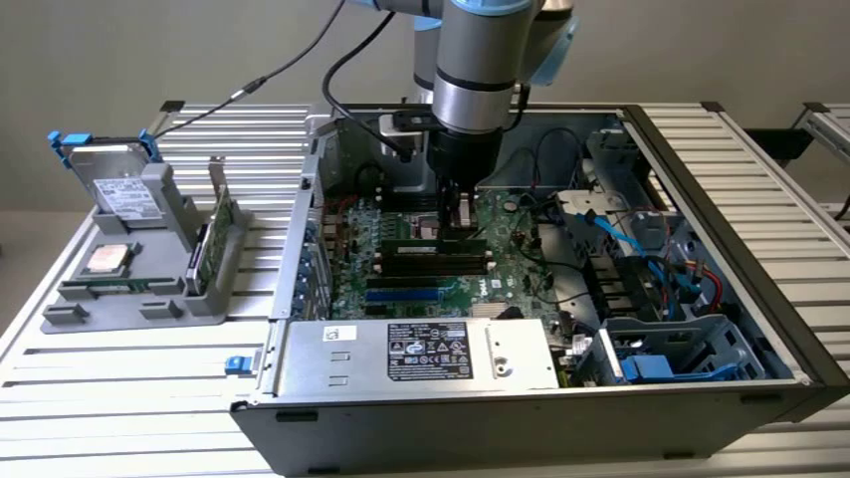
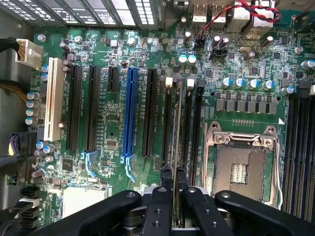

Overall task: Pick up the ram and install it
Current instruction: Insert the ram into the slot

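Gripper [image 2: 173,177] fingers clamped on ram [image 2: 176,128], held edge-on over the black memory slots [image 2: 167,123], centre of exterior view. Judging: light, stiff, fragile; pinch flat faces near top edge.

On my remote feed I see: motherboard [image 2: 113,152], green, with one blue slot [image 2: 130,115], one white slot [image 2: 53,98] and black slots [image 2: 76,108]; ram [image 2: 176,128], thin green edge; gripper [image 2: 173,173], black; arm [image 1: 481,60], silver-grey with pale blue caps.

The slatted metal table [image 1: 133,398] carries an open computer case [image 1: 531,428] and, at the exterior view's left, a grey holder [image 1: 113,301].
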`<state>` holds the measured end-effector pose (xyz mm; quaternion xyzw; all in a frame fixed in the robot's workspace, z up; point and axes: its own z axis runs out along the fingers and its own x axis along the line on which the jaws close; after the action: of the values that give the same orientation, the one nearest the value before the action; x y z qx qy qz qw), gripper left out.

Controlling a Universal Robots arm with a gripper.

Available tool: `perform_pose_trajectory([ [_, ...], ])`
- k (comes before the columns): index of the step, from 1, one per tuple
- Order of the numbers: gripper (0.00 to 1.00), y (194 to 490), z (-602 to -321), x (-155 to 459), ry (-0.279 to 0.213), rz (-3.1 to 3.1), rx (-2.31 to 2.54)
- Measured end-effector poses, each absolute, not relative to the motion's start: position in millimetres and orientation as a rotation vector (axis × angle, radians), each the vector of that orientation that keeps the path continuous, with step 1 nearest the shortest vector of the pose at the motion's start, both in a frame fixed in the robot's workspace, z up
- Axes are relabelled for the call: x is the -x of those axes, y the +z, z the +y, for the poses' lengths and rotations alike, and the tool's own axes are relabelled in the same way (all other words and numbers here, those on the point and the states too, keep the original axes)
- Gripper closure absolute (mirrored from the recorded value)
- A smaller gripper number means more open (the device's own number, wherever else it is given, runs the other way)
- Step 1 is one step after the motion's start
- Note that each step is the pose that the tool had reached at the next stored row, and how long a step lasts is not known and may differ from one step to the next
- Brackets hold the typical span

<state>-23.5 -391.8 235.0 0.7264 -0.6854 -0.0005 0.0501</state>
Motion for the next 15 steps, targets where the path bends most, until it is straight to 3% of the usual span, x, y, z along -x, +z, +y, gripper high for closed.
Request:
perform_pose_trajectory([
  [15,0.87,232.1,-398.7,20.5,-0.002,-2.087,-2.212],
])
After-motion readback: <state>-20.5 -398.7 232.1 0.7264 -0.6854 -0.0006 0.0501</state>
